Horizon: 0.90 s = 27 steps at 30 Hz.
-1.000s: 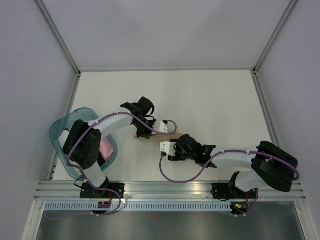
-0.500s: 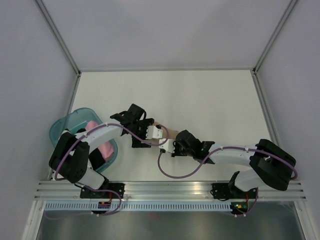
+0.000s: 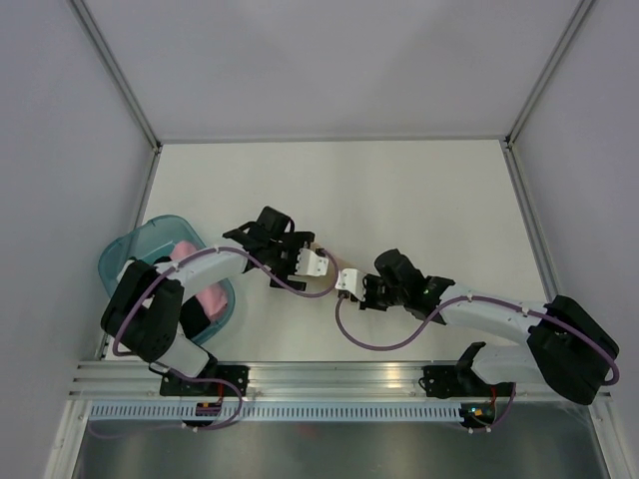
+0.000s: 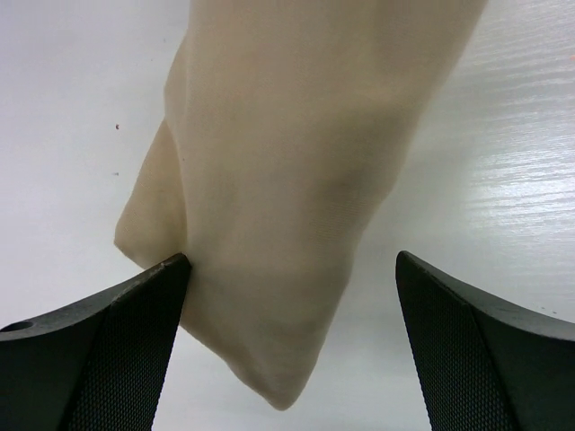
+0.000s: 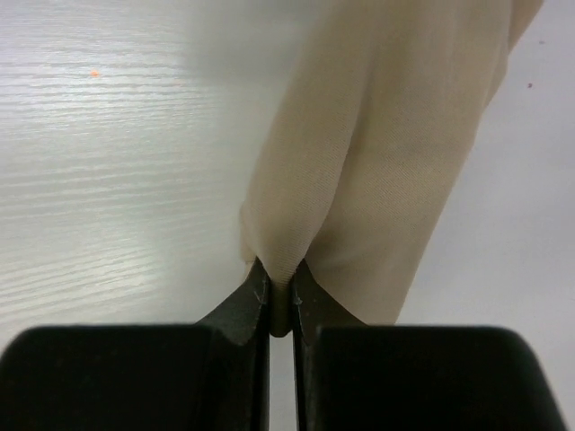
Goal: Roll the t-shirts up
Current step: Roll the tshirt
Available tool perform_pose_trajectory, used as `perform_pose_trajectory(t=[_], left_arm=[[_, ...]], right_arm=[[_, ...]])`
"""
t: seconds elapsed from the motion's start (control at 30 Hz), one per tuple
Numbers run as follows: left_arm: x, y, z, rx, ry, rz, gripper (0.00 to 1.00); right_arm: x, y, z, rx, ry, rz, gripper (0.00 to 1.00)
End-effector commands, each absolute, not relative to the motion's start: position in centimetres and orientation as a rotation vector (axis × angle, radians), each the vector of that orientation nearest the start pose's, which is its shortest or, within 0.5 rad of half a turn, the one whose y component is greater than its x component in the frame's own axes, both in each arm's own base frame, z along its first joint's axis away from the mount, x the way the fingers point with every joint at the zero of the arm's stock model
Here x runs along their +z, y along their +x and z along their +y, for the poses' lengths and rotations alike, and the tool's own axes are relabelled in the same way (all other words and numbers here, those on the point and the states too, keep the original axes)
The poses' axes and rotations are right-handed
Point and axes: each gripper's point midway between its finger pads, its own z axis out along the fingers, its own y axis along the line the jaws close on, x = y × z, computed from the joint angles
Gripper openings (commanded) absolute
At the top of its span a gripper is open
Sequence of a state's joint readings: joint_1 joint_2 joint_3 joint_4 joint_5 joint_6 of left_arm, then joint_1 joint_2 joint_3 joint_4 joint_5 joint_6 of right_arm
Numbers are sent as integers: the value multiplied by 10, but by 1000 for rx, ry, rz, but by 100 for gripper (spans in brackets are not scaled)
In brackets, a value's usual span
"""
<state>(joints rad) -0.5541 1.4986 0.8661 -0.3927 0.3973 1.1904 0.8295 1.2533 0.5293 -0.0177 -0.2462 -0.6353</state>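
Right pincer (image 5: 280, 305) is clamped on a small fold of the tan t-shirt (image 5: 395, 162), its two fingers pressed together with only a thin ridge of cloth between them. From that pinch the shirt runs straight ahead of the pincer and leans off to its right, a long narrow bundle lying on the worktop (image 3: 399, 190).

Left pincer (image 4: 292, 259) stands with its fingers wide apart, astride the other end of the same bundle. Its left finger touches the edge of the cloth; its right finger stands clear of it, with bare worktop between. The tan t-shirt (image 4: 296, 180) reaches forward from between these fingers and also tilts to the right, so the end of the bundle sits inside the gap, closer to the left finger.

From above, the two pincers face one another with the tan t-shirt (image 3: 327, 286) between them, its long axis running roughly from one to the other. Only slivers of it show there, under the wrists. Both arms are at the cloth, but only the right one has hold of it.

I judge that the coming move turns on this. The right pincer can pull or carry the bundle along its length, while the left is free to close or to draw away. Behind the left pincer, near its arm's base, a pink t-shirt (image 3: 205, 296) lies in the teal basket (image 3: 120, 261).
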Motion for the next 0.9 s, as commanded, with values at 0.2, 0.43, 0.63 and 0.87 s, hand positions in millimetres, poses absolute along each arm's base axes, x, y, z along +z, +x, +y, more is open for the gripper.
perform_pose_trajectory(t=[0.2, 0.43, 0.63, 0.87], left_arm=[[59, 308, -231, -227, 2068, 1372, 80], [54, 276, -208, -342, 2098, 1546, 2], [54, 240, -165, -445, 2014, 1750, 8], [85, 240, -170, -415, 1869, 1737, 100]], right_arm=[[68, 177, 260, 649, -1658, 1619, 0], [77, 179, 261, 745, -1623, 1638, 0], [81, 186, 278, 818, -1592, 1628, 0], [75, 189, 297, 916, -1661, 1609, 0]])
